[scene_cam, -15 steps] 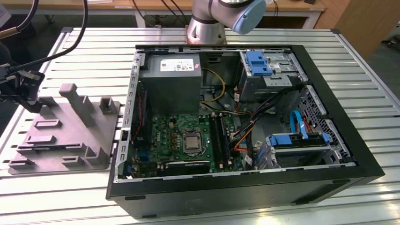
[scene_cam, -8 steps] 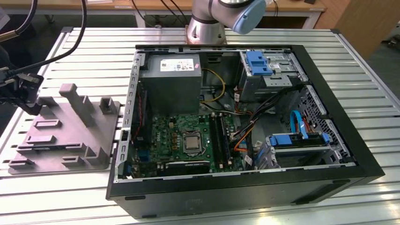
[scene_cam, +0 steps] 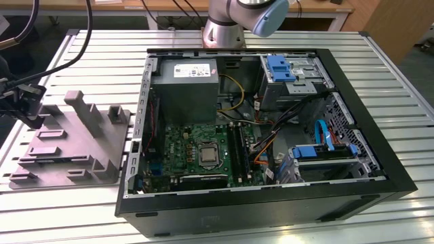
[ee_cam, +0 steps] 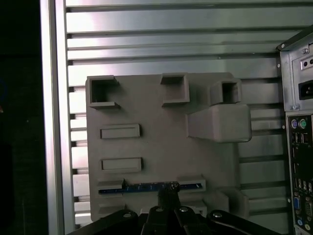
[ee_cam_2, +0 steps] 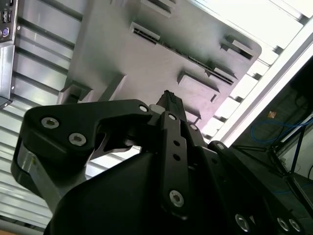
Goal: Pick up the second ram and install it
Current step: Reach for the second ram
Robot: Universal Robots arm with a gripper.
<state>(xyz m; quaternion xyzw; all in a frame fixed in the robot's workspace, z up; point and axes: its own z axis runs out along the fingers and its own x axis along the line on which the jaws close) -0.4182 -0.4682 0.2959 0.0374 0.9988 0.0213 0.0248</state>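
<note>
Closest in, the black claw points at the mid-length of the second ram, well above it. It is shut, but not clenched on the stick. That ram stands on edge in a slot of the grey holder, not yet lifted. Beneath lies the ribbed metal worktop. In the exterior view, the open computer case sits at three o'clock from the holder.

Seen in the exterior view, the slatted table is lit evenly; at 3 o'clock from the grey fixture the computer case inside is shaded
</note>
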